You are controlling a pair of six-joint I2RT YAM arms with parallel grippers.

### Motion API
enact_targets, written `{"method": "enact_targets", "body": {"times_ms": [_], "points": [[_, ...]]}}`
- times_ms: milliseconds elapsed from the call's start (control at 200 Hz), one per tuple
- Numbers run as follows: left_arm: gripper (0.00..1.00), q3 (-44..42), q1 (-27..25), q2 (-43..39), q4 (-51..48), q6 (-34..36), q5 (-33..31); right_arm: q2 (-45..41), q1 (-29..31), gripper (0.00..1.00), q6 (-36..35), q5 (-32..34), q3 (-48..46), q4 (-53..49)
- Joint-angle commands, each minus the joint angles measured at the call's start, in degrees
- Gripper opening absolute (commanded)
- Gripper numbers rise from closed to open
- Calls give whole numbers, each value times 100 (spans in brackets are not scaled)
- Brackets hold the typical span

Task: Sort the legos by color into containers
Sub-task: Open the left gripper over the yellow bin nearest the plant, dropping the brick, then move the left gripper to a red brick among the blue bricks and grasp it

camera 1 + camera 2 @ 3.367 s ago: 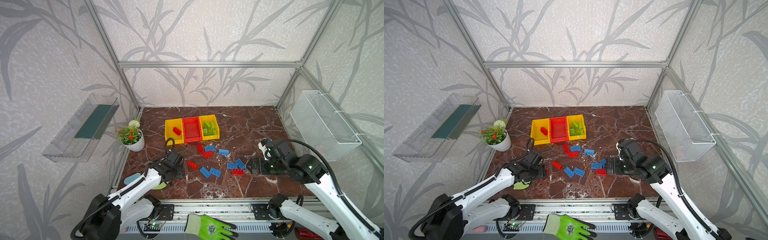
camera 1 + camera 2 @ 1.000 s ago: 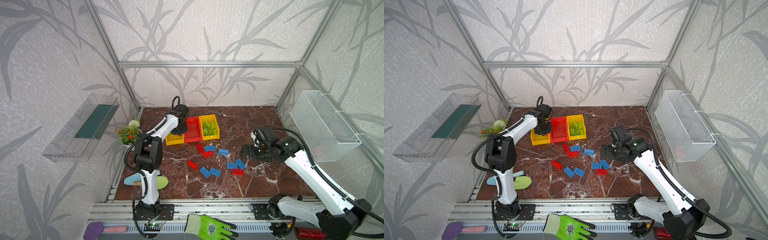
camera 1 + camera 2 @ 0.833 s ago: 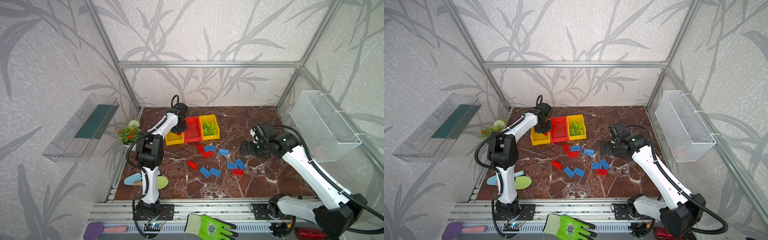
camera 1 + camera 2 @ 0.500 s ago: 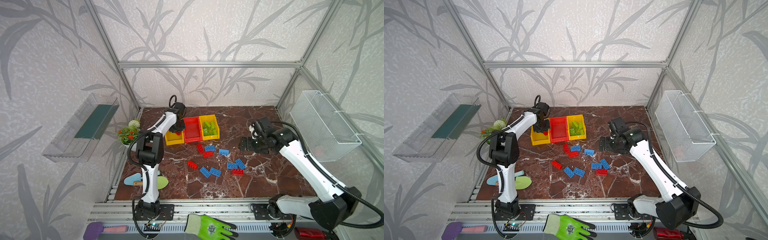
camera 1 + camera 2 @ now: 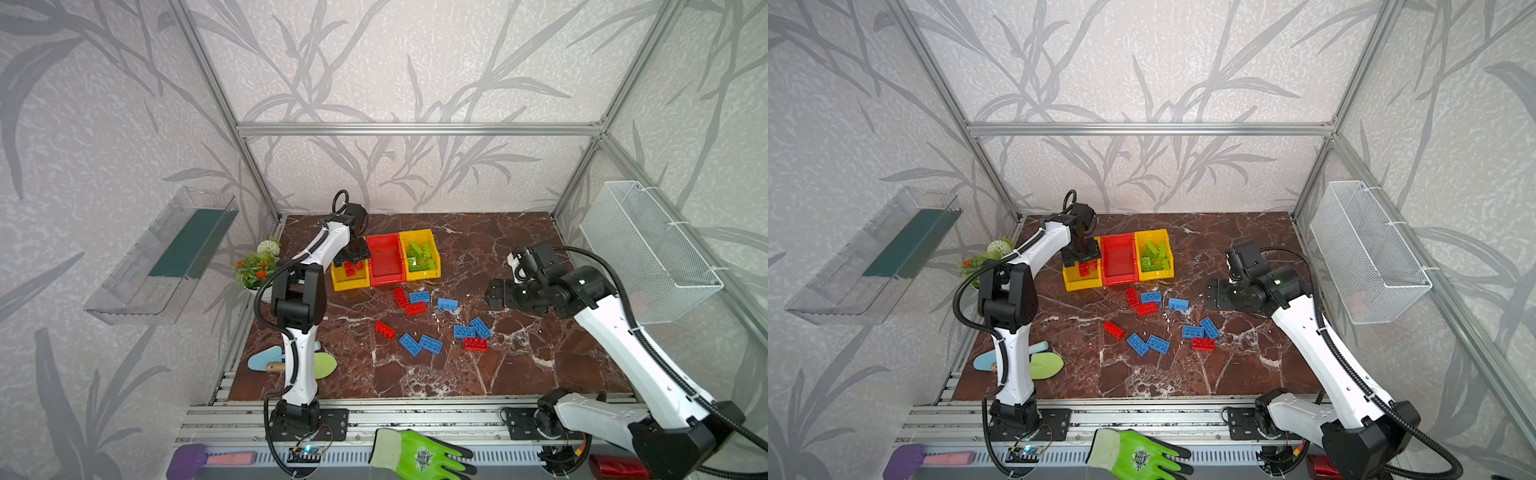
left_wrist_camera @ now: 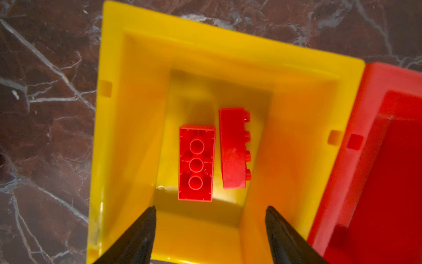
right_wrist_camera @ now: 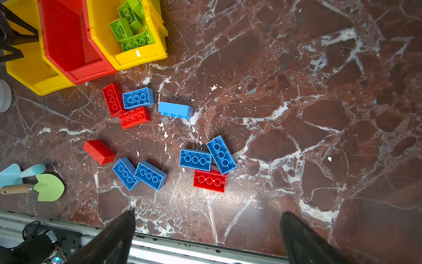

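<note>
The left gripper (image 6: 210, 208) is seen with its two black fingers (image 6: 137, 235) spread wide, and nothing is held or touched by them. It is poised above the end yellow bin (image 6: 228, 43). On the floor of this bin two red bricks (image 6: 196, 163) are laid side by side. One is turned hollow underside up, and the other is tipped onto its long side with its studs pointed toward the adjoining red bin (image 6: 388, 160).

The right gripper (image 7: 208, 212) is likewise opened wide and empty. It is held above the marble tabletop (image 7: 319, 114), well apart from the bins and off to the right of the scattered pieces in both top views. Four loose red bricks (image 7: 210, 181) and six blue bricks (image 7: 195, 160) are strewn on the marble in front of the bins. Lime green bricks (image 7: 130, 29) are heaped in the other yellow bin (image 7: 137, 57), on the far side of the red one.

An emblem is printed on the back of the green glove (image 5: 419, 457) lying at the front rail, but it is too small to be read.
</note>
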Motion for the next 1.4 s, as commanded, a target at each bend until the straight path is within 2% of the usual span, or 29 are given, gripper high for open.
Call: {"method": "enact_targets", "body": {"times_ms": [0, 175, 565, 665, 850, 965, 1109, 1274, 1394], "points": [[76, -255, -319, -640, -179, -207, -62, -358, -24, 99, -9, 228, -241, -496], [77, -989, -987, -1408, -104, -637, -313, -943, -24, 99, -16, 161, -607, -764], [76, -3294, -3164, -3166, 237, -2318, -681, -1854, -24, 99, -165, -50, -1287, -1134], [77, -3629, -3815, -3287, 274, -2727, -758, -2125, -24, 99, -117, -124, -1403, -1274], [76, -3572, -4775, -2999, 166, -3169, -966, -2601, -24, 99, 16, -257, -1592, -1512], [76, -3478, -4996, -2725, 125, -3282, -970, -2758, -23, 99, 27, -264, -1597, -1624], [77, -3369, -4991, -2576, -78, -3416, -1196, -2794, -24, 99, 44, -189, -1491, -1699], [79, -3355, -4827, -2772, -197, -3615, -1517, -2768, -24, 99, 50, -196, -1470, -1661], [80, -3708, -4461, -3010, 12, -3929, -1278, -2718, -24, 99, 18, -132, -1376, -1667]]}}
